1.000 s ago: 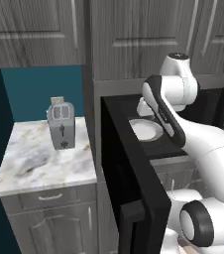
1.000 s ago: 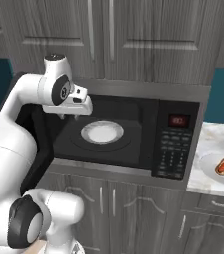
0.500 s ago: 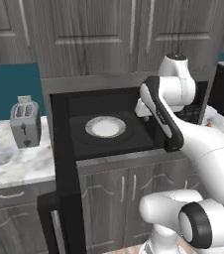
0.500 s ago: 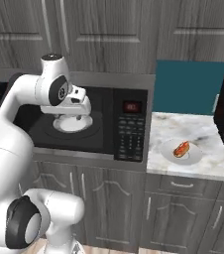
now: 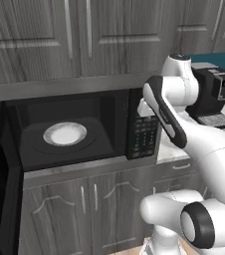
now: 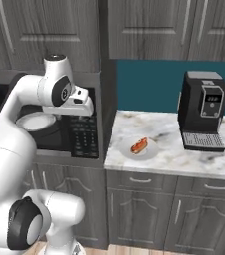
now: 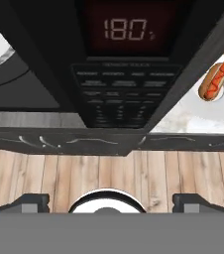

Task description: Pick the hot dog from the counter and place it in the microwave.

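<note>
While the hot dog [image 6: 139, 145] lay on a small round white plate [image 6: 149, 151] on the marble worktop [image 6: 169, 149], just to the right of the microwave [image 5: 84, 129], nothing was touching it; from the hand view the same sausage in its bun [image 7: 214, 80] showed at the right edge, past the corner of the microwave's control panel [image 7: 119, 99]. That panel carried a red display [image 7: 126, 30] above rows of buttons. The microwave's door [image 5: 0, 189] stood open toward the left in the left base view, and inside the dark cavity the round white turntable plate [image 5: 65, 133] lay bare. The gripper [image 6: 84, 105] hung in front of the microwave's button panel, well apart from the hot dog, with its jaws spread wide and nothing between them; in the hand view the two dark fingertips [image 7: 32, 202] stood far apart at the bottom. A black coffee machine [image 6: 202, 117] stood farther right on the worktop, near the teal back wall [image 6: 149, 84]. Grey wood-grain cabinets [image 6: 149, 209] ran below the worktop and above it, and a light wooden floor [image 7: 109, 173] showed beneath the hand.
</note>
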Motion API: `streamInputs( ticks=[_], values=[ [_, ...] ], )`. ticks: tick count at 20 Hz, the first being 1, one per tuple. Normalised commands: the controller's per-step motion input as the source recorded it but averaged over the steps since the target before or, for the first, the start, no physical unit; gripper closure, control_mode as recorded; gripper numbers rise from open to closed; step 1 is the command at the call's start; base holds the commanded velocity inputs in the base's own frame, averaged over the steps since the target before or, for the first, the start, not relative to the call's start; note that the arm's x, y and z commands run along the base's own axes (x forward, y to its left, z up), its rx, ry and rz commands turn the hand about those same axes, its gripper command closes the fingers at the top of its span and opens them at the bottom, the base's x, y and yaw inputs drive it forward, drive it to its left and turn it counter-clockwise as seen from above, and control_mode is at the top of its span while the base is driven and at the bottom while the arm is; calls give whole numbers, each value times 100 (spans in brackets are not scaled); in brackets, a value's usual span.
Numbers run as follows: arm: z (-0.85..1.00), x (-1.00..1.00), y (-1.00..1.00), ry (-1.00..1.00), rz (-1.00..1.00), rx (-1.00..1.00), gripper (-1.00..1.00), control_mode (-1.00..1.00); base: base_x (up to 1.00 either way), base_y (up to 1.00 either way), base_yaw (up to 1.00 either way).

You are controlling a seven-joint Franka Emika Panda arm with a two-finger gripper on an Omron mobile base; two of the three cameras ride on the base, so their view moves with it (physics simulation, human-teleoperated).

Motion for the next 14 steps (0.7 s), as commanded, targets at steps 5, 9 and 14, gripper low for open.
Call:
streamInputs(
  ticks=[5, 9, 14],
  values=[
    [0, 0, 0, 0, 0, 0, -100, 100, 34, -34, 0],
    [0, 0, 0, 0, 0, 0, -100, 100, 4, -36, 0],
    [0, 0, 0, 0, 0, 0, -100, 100, 0, -6, 0]
  ],
)
